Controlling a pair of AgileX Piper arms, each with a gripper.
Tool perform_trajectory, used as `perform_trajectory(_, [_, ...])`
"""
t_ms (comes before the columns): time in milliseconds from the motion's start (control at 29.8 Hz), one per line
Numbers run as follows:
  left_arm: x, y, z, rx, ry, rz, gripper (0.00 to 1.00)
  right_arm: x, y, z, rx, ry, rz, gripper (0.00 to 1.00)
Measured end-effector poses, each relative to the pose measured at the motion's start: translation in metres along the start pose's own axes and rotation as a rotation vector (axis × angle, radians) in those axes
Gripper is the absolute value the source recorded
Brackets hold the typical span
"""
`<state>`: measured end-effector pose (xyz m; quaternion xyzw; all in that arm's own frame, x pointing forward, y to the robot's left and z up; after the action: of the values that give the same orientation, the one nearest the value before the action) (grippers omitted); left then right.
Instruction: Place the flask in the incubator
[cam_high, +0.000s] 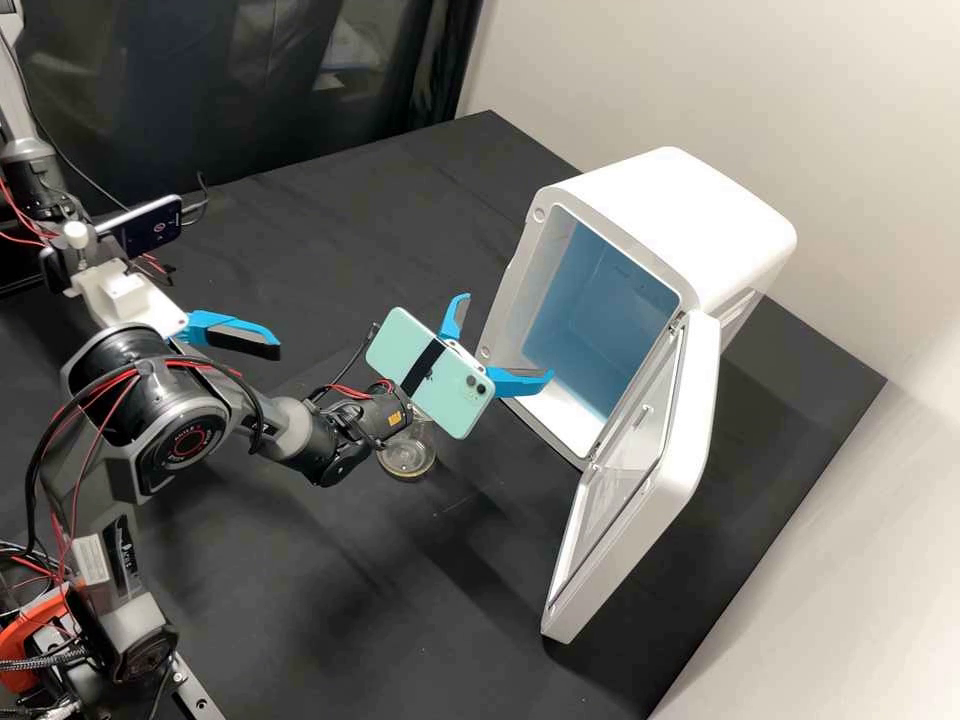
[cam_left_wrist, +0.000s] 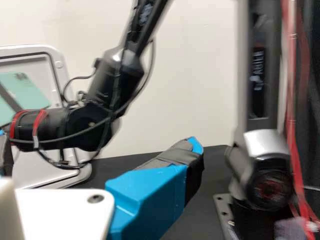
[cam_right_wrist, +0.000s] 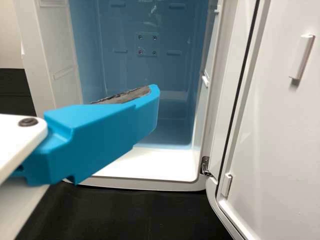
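Flask (cam_high: 407, 457), a clear round-bottomed vessel, is sitting on the black bench (cam_high: 300, 600) just left of the frame's centre, apparently upright. Its upper part is hiding behind the arm passing over it, so I cannot tell how the neck is lying. Up and to the right of it, the right gripper (cam_high: 490, 348) is hanging with its blue fingers spread wide and nothing between them, pointing into the mouth of the incubator (cam_high: 690, 215). The flask is therefore lying back behind this gripper, toward the lower left, not ahead of it. The incubator is filling the right half of the frame, its door (cam_high: 640, 480) swinging open toward the bottom. The left gripper (cam_high: 232, 335) is hovering at the left, well apart from the flask; I cannot tell its state. The right arm is looking like the nearer one, though it would be needing to back away and drop.
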<state>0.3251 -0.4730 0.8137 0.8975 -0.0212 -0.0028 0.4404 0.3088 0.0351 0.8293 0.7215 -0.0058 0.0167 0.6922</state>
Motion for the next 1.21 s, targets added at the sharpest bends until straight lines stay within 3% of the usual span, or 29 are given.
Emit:
perform_trajectory(168, [0.013,-0.0022,-0.016,0.002,0.050,-0.001,1.00,0.000,0.000,0.000,0.000,0.000,0.000,1.00])
perform_trajectory(470, [0.015,-0.0064,-0.028,0.003,0.085,-0.019,1.00,0.000,0.000,0.000,0.000,0.000,0.000,1.00])
perform_trajectory(1107, [0.020,-0.0343,-0.068,0.002,0.201,-0.101,1.00,0.000,0.000,0.000,0.000,0.000,0.000,1.00])
perform_trajectory(1207, [0.020,-0.0348,-0.069,0.002,0.203,-0.104,1.00,0.000,0.000,0.000,0.000,0.000,0.000,1.00])
